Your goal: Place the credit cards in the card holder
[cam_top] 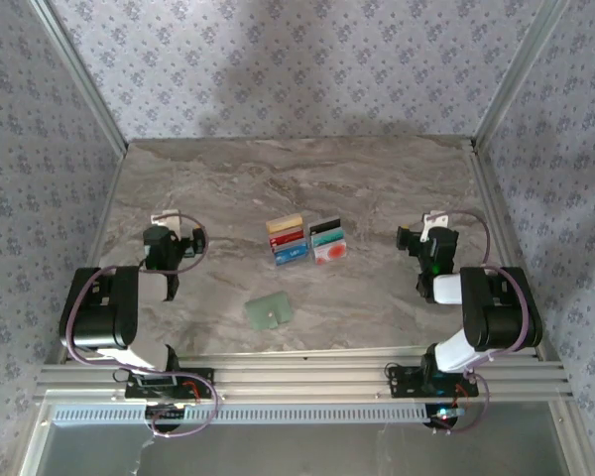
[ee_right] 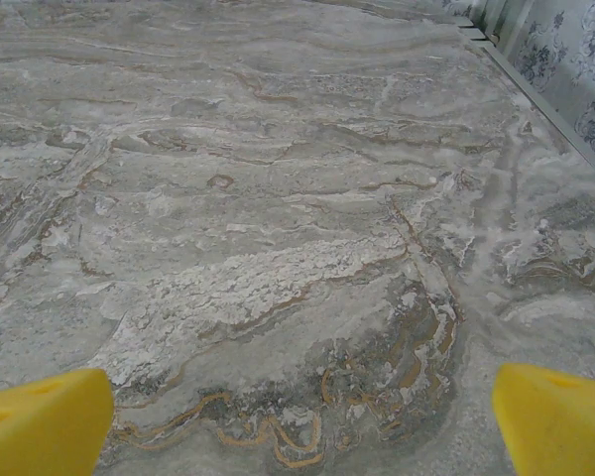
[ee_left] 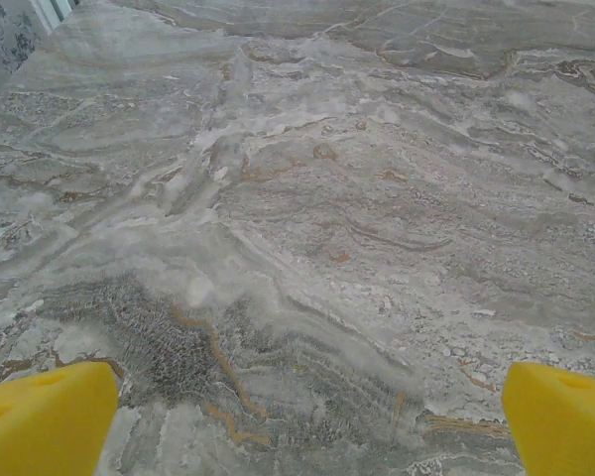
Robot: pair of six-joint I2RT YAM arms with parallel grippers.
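Observation:
Several credit cards (cam_top: 306, 239) lie in two short columns at the middle of the marble table: tan, red and blue on the left, black, teal and white-with-red on the right. The pale green card holder (cam_top: 269, 310) lies flat nearer the front, left of centre. My left gripper (cam_top: 170, 223) hovers far to the left of the cards, and its yellow fingertips (ee_left: 45, 416) stand wide apart over bare marble, so it is open. To the right of the cards my right gripper (cam_top: 423, 235) is also open, its yellow fingertips (ee_right: 42, 424) spread with nothing between them.
Patterned walls with metal frame posts (cam_top: 77, 69) enclose the table on the left, right and back. An aluminium rail (cam_top: 297, 377) runs along the front edge where both arm bases are bolted.

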